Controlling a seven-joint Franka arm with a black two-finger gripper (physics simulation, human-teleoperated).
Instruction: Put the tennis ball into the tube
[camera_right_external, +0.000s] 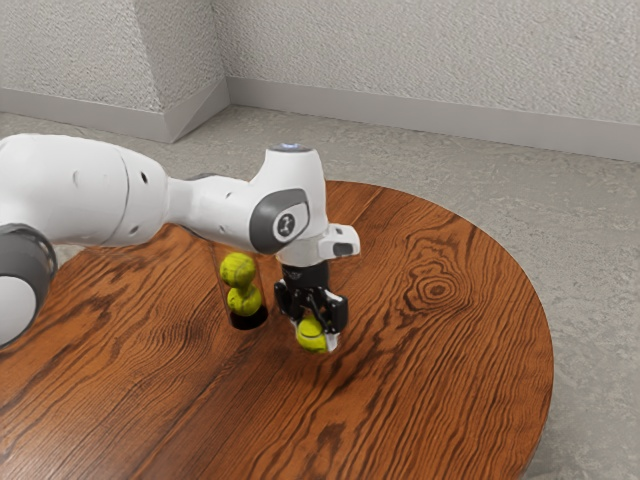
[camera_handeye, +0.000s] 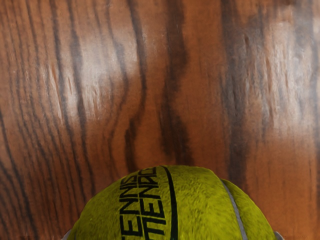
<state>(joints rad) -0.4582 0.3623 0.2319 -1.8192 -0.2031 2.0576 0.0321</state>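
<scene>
Fingers (camera_right_external: 334, 341) of the black end effector (camera_right_external: 316, 337) are squeezed on a yellow-green ball (camera_right_external: 311, 336), one on each side of it. The ball is outside the tube, down low by the wood. I can't tell if it touches the wood. In the wrist view, the ball has black letters, a black line and a grey line on it. Near the ball, on the exterior view's left, the clear tube (camera_right_external: 249, 319) stands up straight with a black bottom. Two more balls (camera_right_external: 238, 270) are inside it, one on top of the other. The white arm (camera_right_external: 120, 195) comes in from the exterior view's left. The worktop (camera_right_external: 440, 370) is round, brown wood with dark wavy lines. Past it are a grey floor (camera_right_external: 595, 245) and a bumpy, pale wall (camera_right_external: 420, 50).
</scene>
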